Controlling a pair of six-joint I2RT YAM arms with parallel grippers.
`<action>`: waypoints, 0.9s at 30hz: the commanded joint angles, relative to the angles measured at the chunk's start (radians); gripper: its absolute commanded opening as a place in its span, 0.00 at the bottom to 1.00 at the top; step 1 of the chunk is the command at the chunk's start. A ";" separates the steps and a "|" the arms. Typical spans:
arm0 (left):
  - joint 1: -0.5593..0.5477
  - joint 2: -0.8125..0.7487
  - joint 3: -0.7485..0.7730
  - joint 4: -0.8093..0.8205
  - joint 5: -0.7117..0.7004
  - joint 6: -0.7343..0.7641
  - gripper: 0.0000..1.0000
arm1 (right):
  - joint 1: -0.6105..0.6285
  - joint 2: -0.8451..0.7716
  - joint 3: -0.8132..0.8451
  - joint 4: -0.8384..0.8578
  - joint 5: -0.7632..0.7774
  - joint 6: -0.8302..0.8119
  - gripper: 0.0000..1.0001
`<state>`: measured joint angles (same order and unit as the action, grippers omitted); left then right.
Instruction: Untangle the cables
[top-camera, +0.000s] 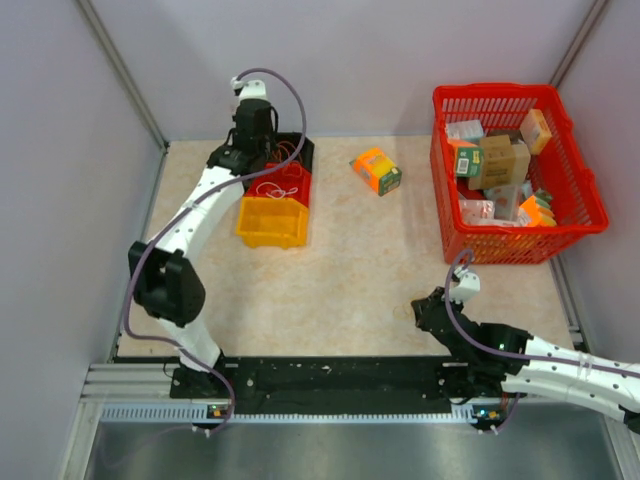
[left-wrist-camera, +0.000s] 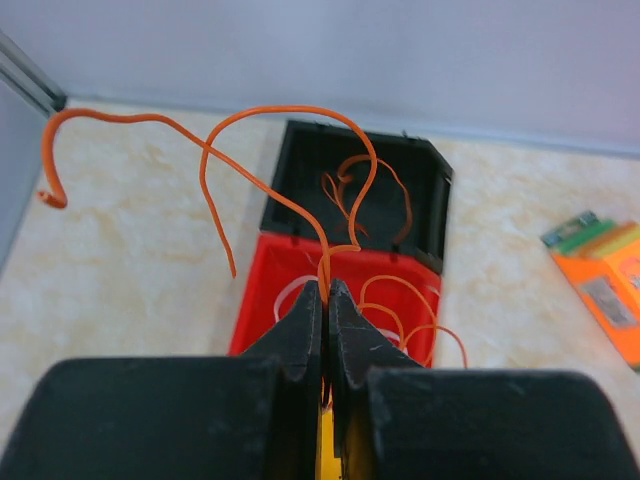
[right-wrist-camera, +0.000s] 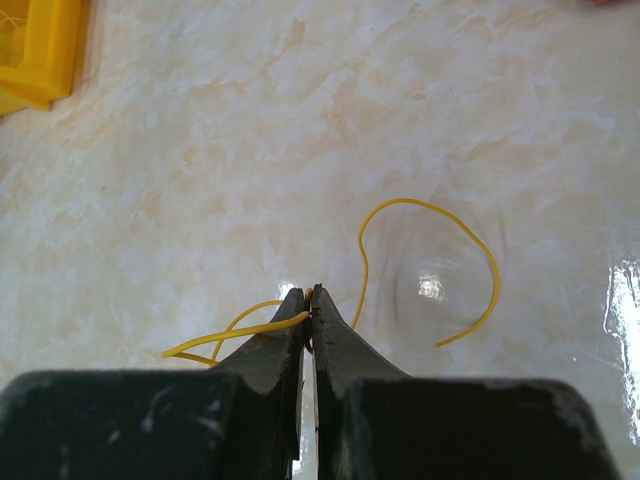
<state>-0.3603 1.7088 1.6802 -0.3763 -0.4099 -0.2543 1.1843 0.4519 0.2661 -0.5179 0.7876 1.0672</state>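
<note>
Orange cables (left-wrist-camera: 323, 262) are pinched between the fully closed fingers of the left gripper (left-wrist-camera: 325, 290) and held up in long loops above a black bin (left-wrist-camera: 432, 215) and a red bin (left-wrist-camera: 262, 285). More orange loops are seen lying in the black bin. These bins, with a yellow bin (top-camera: 270, 238) touching them on the near side, are lined up toward the far left corner of the tabletop (top-camera: 350, 290). A single yellow cable (right-wrist-camera: 420, 201) is clamped in the closed right gripper (right-wrist-camera: 308, 298), low over the marble-patterned surface by the near right edge. An orange box (top-camera: 376, 170) is placed near the middle of the far edge, and a red basket (top-camera: 520, 98) filled with cartons is set in the far right corner. From above, the left gripper is hidden by its own wrist and the yellow cable cannot be made out; both are shown only by the wrist cameras. Printing on the cartons is too small to be read.
</note>
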 joint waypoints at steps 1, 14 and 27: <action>0.006 0.133 0.068 0.301 -0.183 0.223 0.00 | 0.011 0.010 0.022 0.015 0.002 0.004 0.00; 0.018 0.494 0.328 0.406 -0.348 0.259 0.00 | 0.011 0.065 0.059 0.015 -0.001 -0.018 0.00; 0.063 0.620 0.503 -0.022 -0.020 -0.009 0.00 | 0.009 0.064 0.054 0.015 -0.014 -0.001 0.00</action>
<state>-0.3344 2.3482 2.1689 -0.3008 -0.5980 -0.1326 1.1843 0.5133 0.2703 -0.5171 0.7738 1.0595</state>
